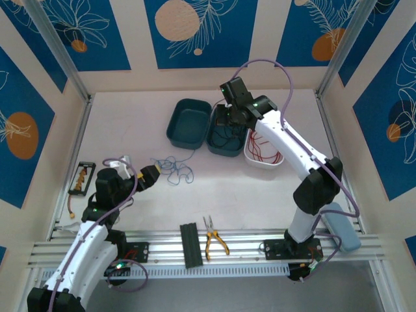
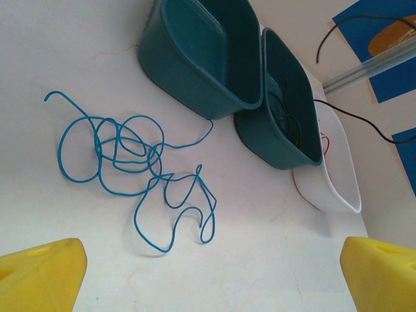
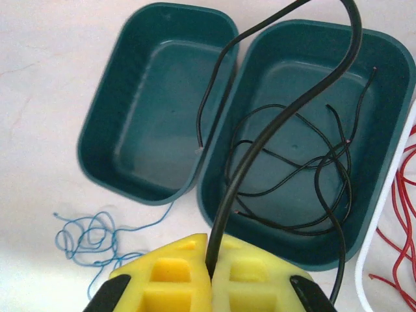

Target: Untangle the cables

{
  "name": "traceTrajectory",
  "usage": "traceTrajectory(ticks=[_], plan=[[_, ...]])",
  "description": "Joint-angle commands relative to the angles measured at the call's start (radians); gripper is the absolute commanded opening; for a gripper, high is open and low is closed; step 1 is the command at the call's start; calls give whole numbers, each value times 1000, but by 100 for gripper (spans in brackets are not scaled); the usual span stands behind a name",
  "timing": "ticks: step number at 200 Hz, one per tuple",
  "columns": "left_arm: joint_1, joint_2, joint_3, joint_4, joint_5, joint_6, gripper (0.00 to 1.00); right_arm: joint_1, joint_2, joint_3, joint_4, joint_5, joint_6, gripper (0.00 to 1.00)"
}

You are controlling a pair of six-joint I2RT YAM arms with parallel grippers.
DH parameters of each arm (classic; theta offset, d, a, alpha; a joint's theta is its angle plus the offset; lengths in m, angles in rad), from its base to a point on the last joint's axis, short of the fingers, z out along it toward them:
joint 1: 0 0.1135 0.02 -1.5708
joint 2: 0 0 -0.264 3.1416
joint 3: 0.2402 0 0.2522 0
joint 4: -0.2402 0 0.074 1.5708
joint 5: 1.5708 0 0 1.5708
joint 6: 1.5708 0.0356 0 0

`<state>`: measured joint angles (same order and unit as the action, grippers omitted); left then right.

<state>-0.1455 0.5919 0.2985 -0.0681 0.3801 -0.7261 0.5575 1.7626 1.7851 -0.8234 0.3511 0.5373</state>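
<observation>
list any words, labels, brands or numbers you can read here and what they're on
No readable text.
The wall panels carry only leaf and circle patterns.
Any marking on the pliers or the small black rack is too small to read.

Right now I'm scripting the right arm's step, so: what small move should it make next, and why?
Probably open the right gripper, perhaps after lowering slightly: it is shut on a black cable that hangs over the teal bin where other black cables lie.
</observation>
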Motion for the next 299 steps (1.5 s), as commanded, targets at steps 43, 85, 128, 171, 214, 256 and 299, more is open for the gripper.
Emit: traceTrajectory(ticks=[43, 85, 128, 171, 214, 256, 299], plan=[[12, -26, -8, -41, -28, 21, 100, -56, 87, -65, 48, 24, 67, 0], [13, -22, -10, -39, -33, 24, 100, -83, 180, -48, 29, 4, 93, 0], [13, -23, -12, -46, -36, 30, 100, -88, 309, 43, -10, -39, 109, 0], [12, -24, -12, -52, -40, 37, 100, -88, 420, 130, -44, -87, 128, 0], [13, -23, -15, -53, -46, 41, 100, -88, 480, 160, -58, -116, 120, 0], [13, -18, -15, -48, -50, 43, 100, -88, 486, 165, -79, -140, 102, 2], [13, -13, 0, -71, -76, 42, 100, -75, 408, 147, -102, -143, 79, 23]])
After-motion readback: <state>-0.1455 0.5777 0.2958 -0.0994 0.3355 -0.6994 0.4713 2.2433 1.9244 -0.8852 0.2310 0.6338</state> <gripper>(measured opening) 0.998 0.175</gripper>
